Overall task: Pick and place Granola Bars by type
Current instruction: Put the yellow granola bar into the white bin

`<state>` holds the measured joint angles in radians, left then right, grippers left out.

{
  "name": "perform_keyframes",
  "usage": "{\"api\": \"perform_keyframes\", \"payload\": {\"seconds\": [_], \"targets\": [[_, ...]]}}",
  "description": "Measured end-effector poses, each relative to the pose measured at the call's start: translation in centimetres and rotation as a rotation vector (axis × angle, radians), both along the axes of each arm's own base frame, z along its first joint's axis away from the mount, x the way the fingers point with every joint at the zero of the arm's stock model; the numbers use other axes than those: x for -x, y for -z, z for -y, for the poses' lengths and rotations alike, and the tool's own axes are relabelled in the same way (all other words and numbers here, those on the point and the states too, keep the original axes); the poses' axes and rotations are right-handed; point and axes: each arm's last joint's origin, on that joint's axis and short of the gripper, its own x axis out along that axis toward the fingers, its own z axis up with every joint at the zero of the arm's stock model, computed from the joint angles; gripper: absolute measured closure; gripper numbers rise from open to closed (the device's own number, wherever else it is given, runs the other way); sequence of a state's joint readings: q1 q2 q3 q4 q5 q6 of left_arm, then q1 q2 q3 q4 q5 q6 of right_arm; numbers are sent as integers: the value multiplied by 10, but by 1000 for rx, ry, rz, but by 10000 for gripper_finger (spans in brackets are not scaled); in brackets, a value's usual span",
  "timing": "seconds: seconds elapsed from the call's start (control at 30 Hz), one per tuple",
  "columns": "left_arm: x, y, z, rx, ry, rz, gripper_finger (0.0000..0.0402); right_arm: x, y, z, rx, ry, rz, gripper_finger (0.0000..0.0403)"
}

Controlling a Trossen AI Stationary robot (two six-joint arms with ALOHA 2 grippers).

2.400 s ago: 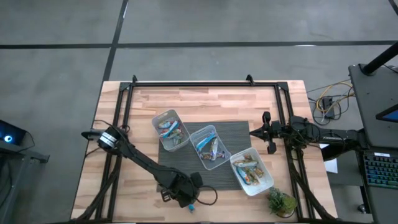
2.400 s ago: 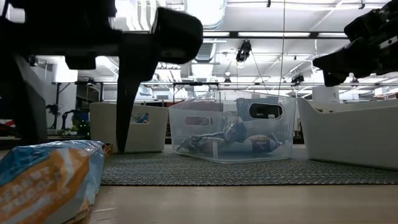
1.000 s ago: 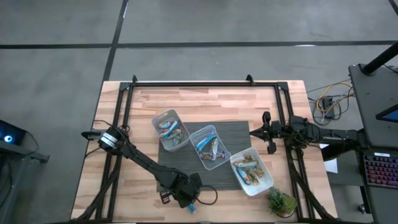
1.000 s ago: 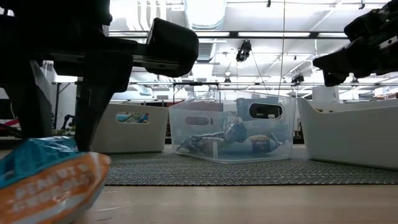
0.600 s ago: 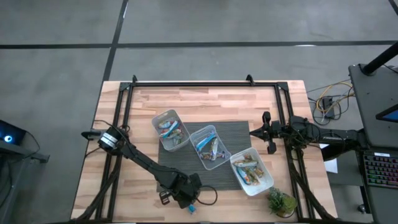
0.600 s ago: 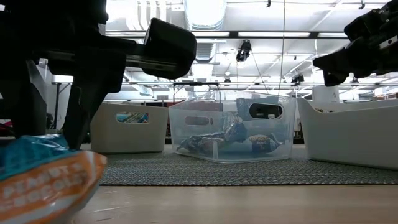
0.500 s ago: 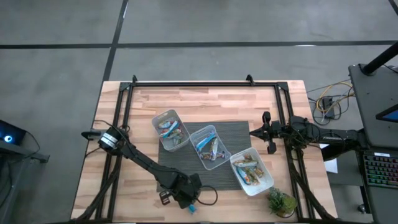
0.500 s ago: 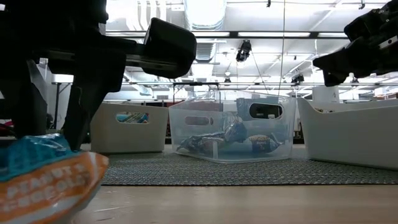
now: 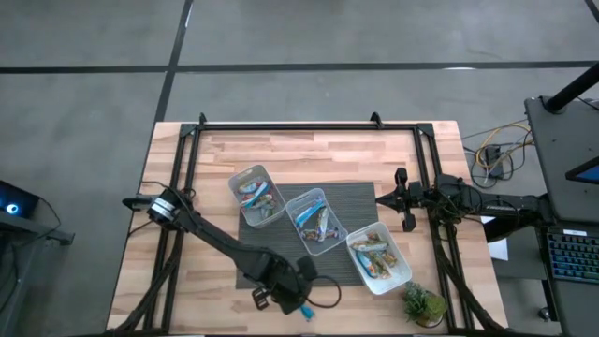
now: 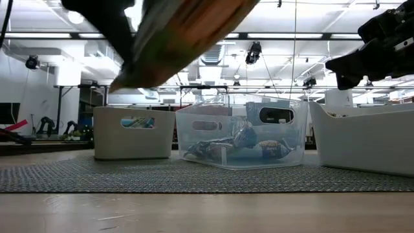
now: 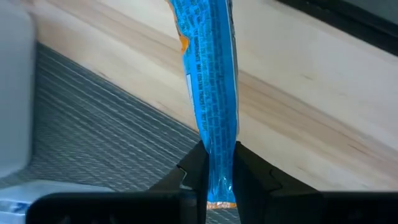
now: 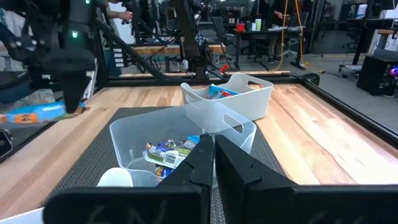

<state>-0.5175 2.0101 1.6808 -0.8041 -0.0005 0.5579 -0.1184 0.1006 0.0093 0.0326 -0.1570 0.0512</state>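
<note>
My left gripper (image 11: 218,155) hangs over the table's near edge (image 9: 301,305), shut on a bright blue granola bar (image 11: 208,74) with orange print, lifted off the wood. In the low view the bar (image 10: 184,35) slants across the top of the picture. In a slanting row on a dark mat (image 9: 351,201) stands one clear tub between two white ones, with more bars inside. My right gripper (image 12: 213,155) waits shut at the right side (image 9: 402,198), well above the wood. My left gripper pinches one end of the blue bar (image 11: 219,186) between its two fingers (image 11: 198,167), which slant down from above. The bar reaches out lengthwise past the fingertips. It is lifted clear of the table and tilted.
A small green plant (image 9: 423,304) stands at the near right corner. Black frame rails (image 9: 187,168) run along the left, far and right sides. Bare wood (image 9: 328,154) lies beyond the mat.
My left gripper has risen with the blue bar and shifted a little toward the table's right edge. The bar, which lay on the wood by the near edge, now hangs clear of it and tilted.
</note>
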Motion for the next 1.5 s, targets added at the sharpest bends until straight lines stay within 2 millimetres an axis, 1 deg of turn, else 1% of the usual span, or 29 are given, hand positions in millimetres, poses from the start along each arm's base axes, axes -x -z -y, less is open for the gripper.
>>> {"api": "perform_keyframes", "payload": {"seconds": [0.17, 0.27, 0.47, 0.6, 0.7, 0.97, 1.13, 1.27, 1.37, 1.5], "targets": [[-7, -12, -3, 17, -9, 39, 363, 0, 0, 0, 0, 0, 0, 394], [-15, -23, -8, 54, -52, 81, 363, 0, 0, 0, 1, 0, 0, 394], [-35, -52, -26, 142, -158, 190, 363, 0, 0, 0, 0, 0, 0, 394], [-46, -64, -40, 199, -243, 237, 363, 0, 0, 0, 1, 0, 0, 394], [-52, -71, -49, 219, -275, 265, 363, 0, 0, 0, 0, 0, 0, 394], [-65, -80, -65, 286, -321, 358, 363, 0, 0, 0, 0, 0, 0, 394], [-77, -84, -80, 393, -412, 400, 363, 0, 0, 0, 0, 0, 0, 394], [-84, -86, -92, 494, -487, 398, 362, 0, 0, 0, 0, 0, 0, 394], [-91, -80, -100, 563, -536, 368, 362, 0, 0, 0, 1, -1, 0, 394], [-104, -62, -106, 623, -588, 291, 362, 0, 0, 0, 1, 0, 0, 394]]}}
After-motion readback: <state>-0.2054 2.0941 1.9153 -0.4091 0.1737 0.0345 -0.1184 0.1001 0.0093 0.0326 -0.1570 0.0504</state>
